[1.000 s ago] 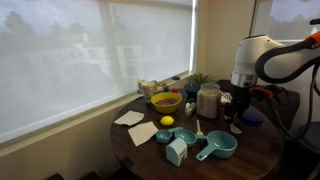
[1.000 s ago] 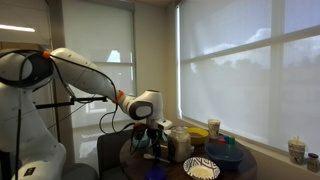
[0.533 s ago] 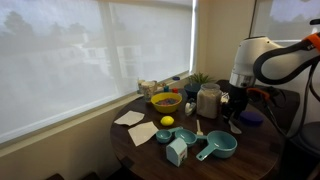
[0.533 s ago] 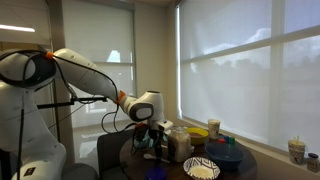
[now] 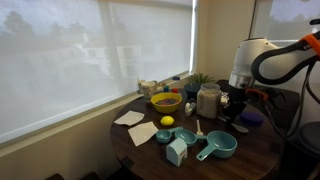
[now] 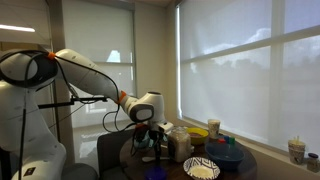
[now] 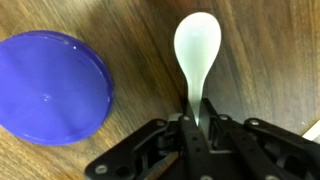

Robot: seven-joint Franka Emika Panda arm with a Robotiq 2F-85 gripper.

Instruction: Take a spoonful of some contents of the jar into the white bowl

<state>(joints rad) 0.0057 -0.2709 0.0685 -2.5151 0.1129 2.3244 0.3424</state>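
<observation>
In the wrist view my gripper (image 7: 194,118) is shut on the handle of a white plastic spoon (image 7: 196,50), whose bowl lies on the wooden table ahead of the jaws. In both exterior views the gripper (image 5: 232,118) (image 6: 150,140) reaches down to the table right beside the glass jar (image 5: 208,100) (image 6: 180,141) of pale contents. The white bowl (image 6: 201,169), with dark markings inside, stands at the table's near edge in an exterior view. It is not visible in the wrist view.
A round blue lid (image 7: 50,85) lies on the table left of the spoon. A yellow bowl (image 5: 165,101), a lemon (image 5: 167,121), teal measuring cups (image 5: 216,147), a teal container (image 5: 177,151) and white napkins (image 5: 130,118) spread over the round table. Blinds cover the windows behind.
The jaws have closed on the spoon's handle. The arm has barely moved.
</observation>
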